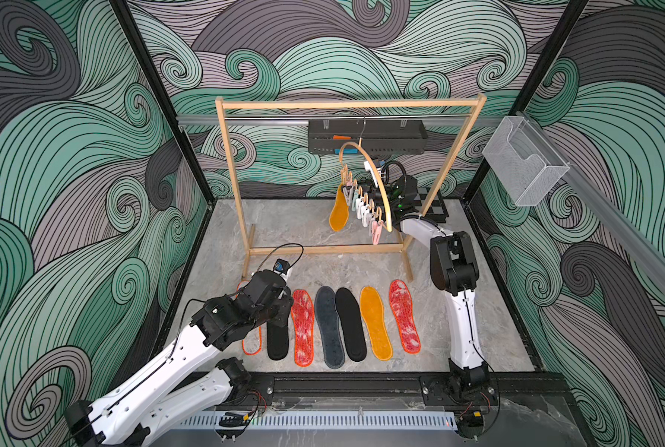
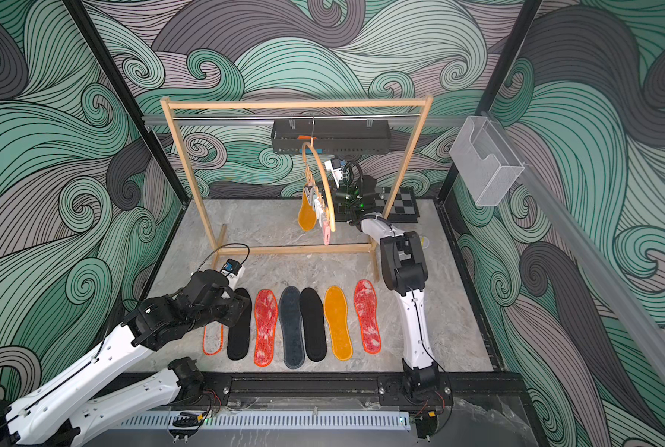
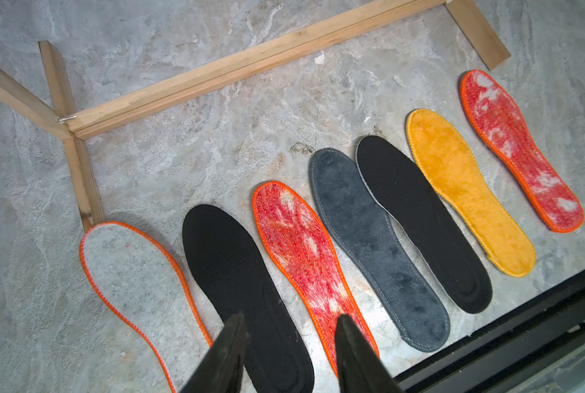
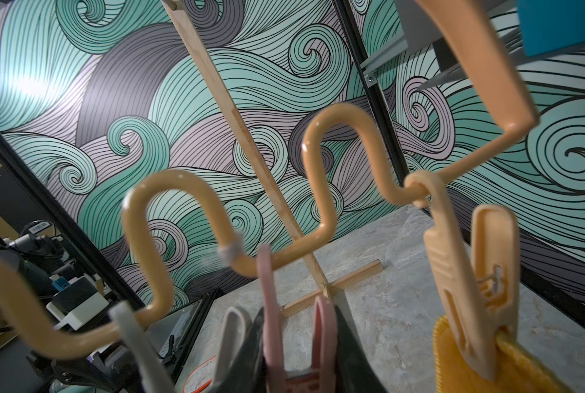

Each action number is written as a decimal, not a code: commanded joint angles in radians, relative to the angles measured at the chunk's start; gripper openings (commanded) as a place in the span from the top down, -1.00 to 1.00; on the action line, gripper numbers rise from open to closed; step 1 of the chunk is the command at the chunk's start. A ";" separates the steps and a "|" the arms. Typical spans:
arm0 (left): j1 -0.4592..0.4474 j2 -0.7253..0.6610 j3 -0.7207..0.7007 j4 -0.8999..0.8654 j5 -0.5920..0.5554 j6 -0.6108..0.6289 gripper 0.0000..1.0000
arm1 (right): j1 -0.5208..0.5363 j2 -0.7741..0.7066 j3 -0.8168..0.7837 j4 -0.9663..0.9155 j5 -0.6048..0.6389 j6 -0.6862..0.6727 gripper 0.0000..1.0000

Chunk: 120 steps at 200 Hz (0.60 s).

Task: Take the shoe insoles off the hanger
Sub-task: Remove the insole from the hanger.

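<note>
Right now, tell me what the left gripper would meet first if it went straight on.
Probably the black insole at its edge beside the red-white insole; the left gripper points down there. Depth is unclear.

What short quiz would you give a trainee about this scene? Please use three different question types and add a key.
1. How many shoe insoles lie on the table?
2. True or false: the hanger holds no insole.
3. Which insole in the row lies nearest the right arm? A black, B red-white mottled, C dark grey.
Key: 1. Seven. 2. False, a mustard yellow insole hangs there. 3. B, the red-white mottled insole.
</note>
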 commanded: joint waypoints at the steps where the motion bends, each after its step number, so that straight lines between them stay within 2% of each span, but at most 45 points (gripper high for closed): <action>1: 0.005 -0.018 0.021 0.008 -0.012 0.013 0.07 | -0.009 -0.033 -0.058 -0.045 -0.010 -0.048 0.12; 13: 0.006 -0.021 0.020 0.007 -0.011 0.015 0.06 | -0.010 -0.050 -0.092 -0.048 0.006 -0.078 0.00; 36: 0.007 -0.016 0.020 0.007 -0.011 0.016 0.06 | -0.011 -0.070 -0.129 -0.073 0.018 -0.115 -0.07; 120: 0.007 -0.014 0.019 0.009 0.005 0.018 0.05 | -0.009 -0.145 -0.302 -0.092 0.064 -0.168 -0.01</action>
